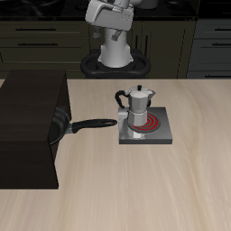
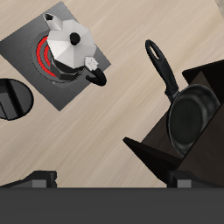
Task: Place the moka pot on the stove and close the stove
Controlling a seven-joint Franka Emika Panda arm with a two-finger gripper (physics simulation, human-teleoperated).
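- The moka pot (image 1: 137, 108) stands upright on the stove (image 1: 159, 136), over its red-glowing coil (image 2: 45, 63).
- The frying pan (image 1: 61, 125) rests partly inside the large black box (image 1: 27, 126), its handle pointing toward the stove.
- The fingers (image 2: 37, 179) hang high above the desk (image 1: 135, 194), spread apart and empty.

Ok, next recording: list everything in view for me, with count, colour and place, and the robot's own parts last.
moka pot: one, silver with black knob and handle, standing on the stove.
stove: one, grey plate with a red glowing coil, mid-table.
frying pan: one, black, its long handle pointing toward the stove, its bowl partly inside the black box.
black box: one, large, at the table's side edge.
table: one, light wood.
cabinets: dark, behind the table.
robot arm: one, white, on a black base at the table's back.
claw: one, dark fingertips only just in the wrist view, high above the table, holding nothing; open or shut unclear.
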